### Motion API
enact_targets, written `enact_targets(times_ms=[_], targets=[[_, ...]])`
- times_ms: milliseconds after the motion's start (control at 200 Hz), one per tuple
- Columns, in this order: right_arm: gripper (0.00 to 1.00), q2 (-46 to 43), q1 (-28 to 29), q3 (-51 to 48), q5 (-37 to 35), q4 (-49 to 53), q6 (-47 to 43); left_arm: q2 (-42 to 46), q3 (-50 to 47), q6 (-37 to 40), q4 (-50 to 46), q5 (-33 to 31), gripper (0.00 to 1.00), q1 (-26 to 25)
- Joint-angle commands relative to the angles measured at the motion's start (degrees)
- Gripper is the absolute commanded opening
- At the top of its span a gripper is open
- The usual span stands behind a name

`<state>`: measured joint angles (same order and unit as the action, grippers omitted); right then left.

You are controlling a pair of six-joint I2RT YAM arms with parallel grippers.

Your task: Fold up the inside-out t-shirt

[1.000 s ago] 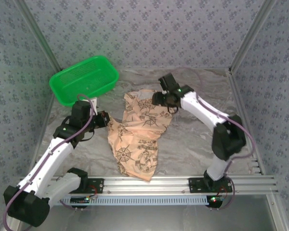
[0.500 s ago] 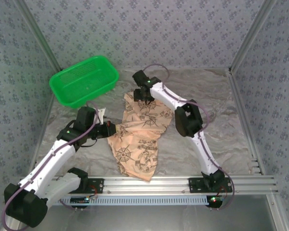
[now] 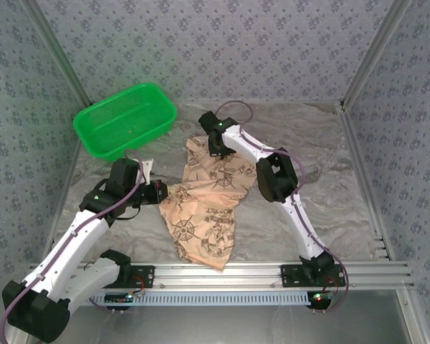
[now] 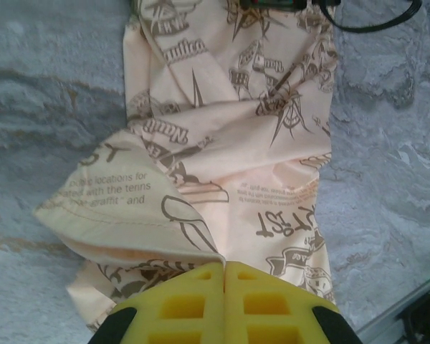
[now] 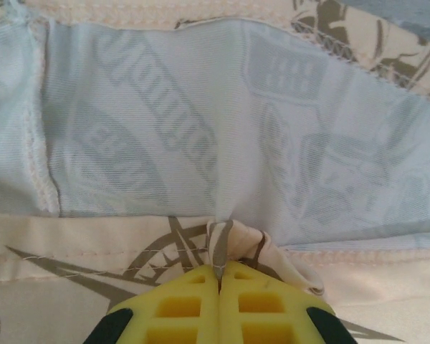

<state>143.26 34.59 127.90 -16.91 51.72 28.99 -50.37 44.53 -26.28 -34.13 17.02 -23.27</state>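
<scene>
Here the t-shirt is seen crumpled lengthwise at the middle of the tabletop, print mostly up. Its left edge is pinched by the left gripper, jaws pressed together on a fold. Its far end is clamped by the right gripper, a small tuck of cloth being caught there. A green basket is set at the far left.

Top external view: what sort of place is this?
Probably a lab test cell: patterned wall panels in aluminium posts box in a marbled table, and the left arm and right arm are bolted to an aluminium rail at its near edge. A t-shirt and green basket are the props.
</scene>
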Motion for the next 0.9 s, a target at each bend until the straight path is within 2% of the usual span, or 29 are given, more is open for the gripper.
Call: enact_targets(times_ms=[0,110,315,400,560,655,760,900], targets=[[0.00,-9.9,-1.2,-2.0,-4.4,1.9,2.0,-0.7,6.0,6.7,-1.2,-2.1,0.00,0.4],[0.00,-21.4,-4.1,-7.2,-5.4,1.3,5.5,-4.1,14.4,12.8,-2.4,-3.0,0.00,0.4],[0.00,-45.7,-12.4,-20.9,-7.5,-2.3,8.3,-10.9,35.3,29.2,-4.4,-0.1,0.00,0.4],[0.00,-56.5,-15.8,-27.1,-8.1,-3.8,9.3,-13.2,43.3,36.9,-6.4,3.2,0.00,0.3],[0.00,-74.8,-19.7,-35.7,-9.5,-2.8,9.3,-12.6,50.5,41.1,-3.1,5.1,0.00,0.2],[0.00,-83.6,-20.5,-38.5,-10.5,-2.0,8.7,-10.5,51.6,44.1,-2.8,10.7,0.00,0.1],[0.00,-92.0,-20.6,-44.5,-9.1,-1.5,11.3,-8.4,47.8,45.6,-2.9,18.7,0.00,-0.1],[0.00,-94.4,-20.8,-55.4,-1.4,-1.5,15.3,-4.6,35.4,44.5,4.8,19.1,0.00,-0.6]])
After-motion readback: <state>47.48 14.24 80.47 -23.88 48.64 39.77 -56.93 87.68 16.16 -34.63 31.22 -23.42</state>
